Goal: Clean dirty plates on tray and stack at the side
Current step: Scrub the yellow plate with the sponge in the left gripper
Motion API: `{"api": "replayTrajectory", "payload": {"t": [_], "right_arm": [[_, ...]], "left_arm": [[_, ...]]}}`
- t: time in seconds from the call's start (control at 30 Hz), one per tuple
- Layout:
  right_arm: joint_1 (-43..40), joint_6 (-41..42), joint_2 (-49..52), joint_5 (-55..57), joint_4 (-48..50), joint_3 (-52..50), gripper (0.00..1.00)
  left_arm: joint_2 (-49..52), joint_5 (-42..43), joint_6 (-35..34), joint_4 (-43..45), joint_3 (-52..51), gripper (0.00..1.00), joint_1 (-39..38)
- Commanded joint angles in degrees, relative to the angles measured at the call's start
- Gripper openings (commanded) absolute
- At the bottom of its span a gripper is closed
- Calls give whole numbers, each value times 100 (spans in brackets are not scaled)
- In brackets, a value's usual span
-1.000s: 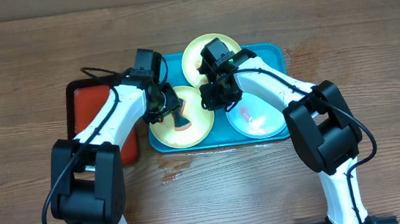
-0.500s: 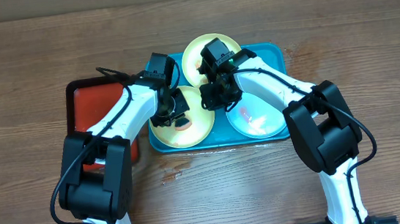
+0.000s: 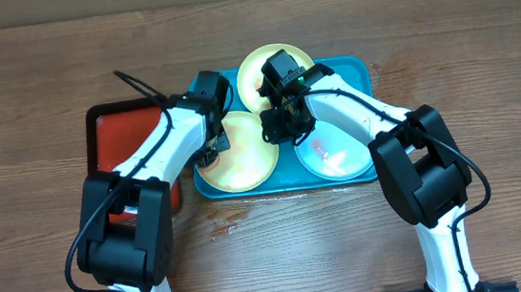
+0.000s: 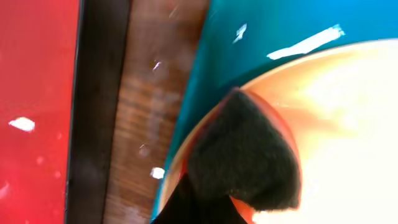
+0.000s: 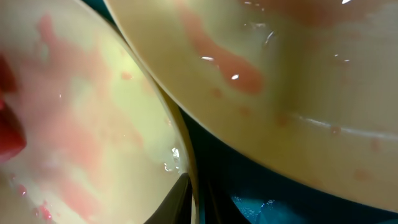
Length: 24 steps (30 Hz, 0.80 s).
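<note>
Sliding toward the bench's left edge, the left tool point(image 3: 211, 149) has been carried within the last second from the middle of the near yellow-green plate point(image 3: 243, 167) to its left rim. The middle, covered a second ago, is now laid bare and still shows pink smears, so this plate is judged not yet clean. A dark, coarse sponge point(image 4: 242, 155) with an orange backing appears to be pinched in the left tool and pressed on the glossy rim. The right tool point(image 3: 282, 120) has not been moved; it is held where the plates meet, and it is closed. An orange smear remains on the mint-white plate point(image 3: 338, 153). The round, shallow plates, including the second yellow-green plate point(image 3: 255, 70), lie in the smooth teal tray point(image 3: 357, 68) toward the far edge of the bench point(image 3: 42, 71), beside the red tray point(image 3: 116, 141).
</note>
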Motion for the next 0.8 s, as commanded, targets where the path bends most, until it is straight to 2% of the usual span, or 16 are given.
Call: {"api": "replayTrajectory", "payload": {"t": [0.0,0.07,0.1,0.33,0.4,0.53,0.77], "right_arm": [[11,-4,136,61,13,-2,11],[11,-4,136,61,17,-2,11],[11,-4,136,61,17,-2,11],[11,-4,136,63,11,-2,11],[11,-4,136,63,7,-2,11],[11,-4,136,63,4,-2,11],[11,-4,136,63,11,-2,10]], "left_arm": [[20,1073,144,116,459,4,42],[39,2208,85,448,426,4,39],[66,2444,31,573,398,4,22],[516,2514,-109,774,321,4,-46],[636,2341,-107,702,321,4,-2],[684,1427,-107,387,326,4,120],[575,2,-70,-586,765,4,385]]}}
